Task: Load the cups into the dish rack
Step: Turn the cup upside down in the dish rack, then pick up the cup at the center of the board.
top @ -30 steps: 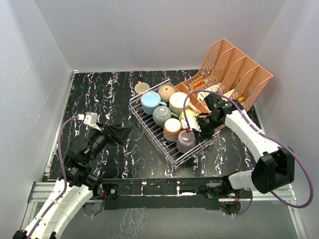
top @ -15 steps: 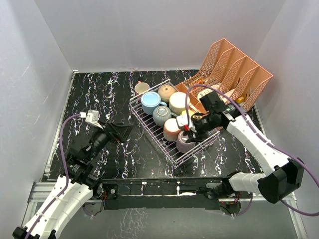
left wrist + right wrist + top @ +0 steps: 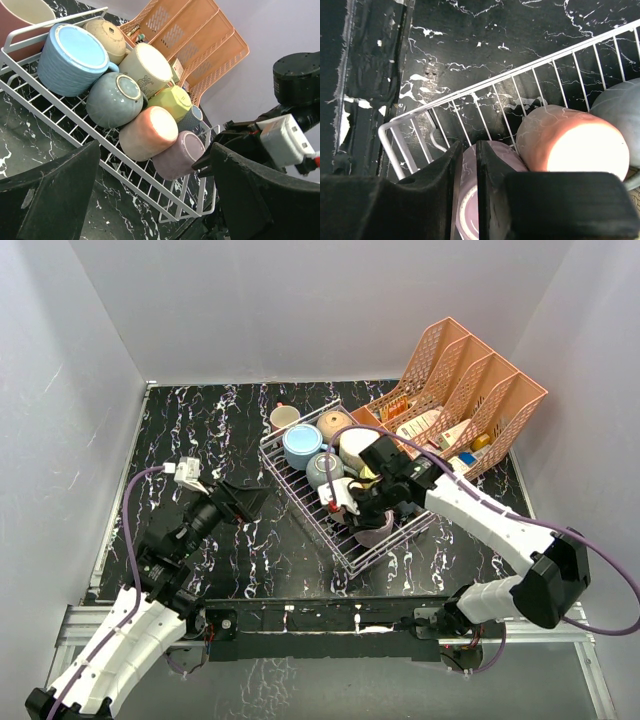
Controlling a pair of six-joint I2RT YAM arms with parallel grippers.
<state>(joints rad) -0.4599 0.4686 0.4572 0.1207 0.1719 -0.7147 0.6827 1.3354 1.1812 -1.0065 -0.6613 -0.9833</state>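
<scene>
In near corner of dish rack [image 3: 70, 117], keeping right gripper nearly closed at side of mauve mug [image 3: 176, 156]. Needing slow, straight settling, no nudging pink mug [image 3: 149, 132] alongside. Holding left gripper [image 3: 243, 502] splayed, empty.

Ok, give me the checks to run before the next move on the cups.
1. The left gripper is open and empty: ok.
2. The right gripper has a grip on the mauve cup: cannot tell; its fingers are nearly together over it.
3. The mauve cup lies inside the dish rack: ok.
4. Every cup is loaded: not ok; the pink cup stands on the table, just outside the rack's far corner.
</scene>
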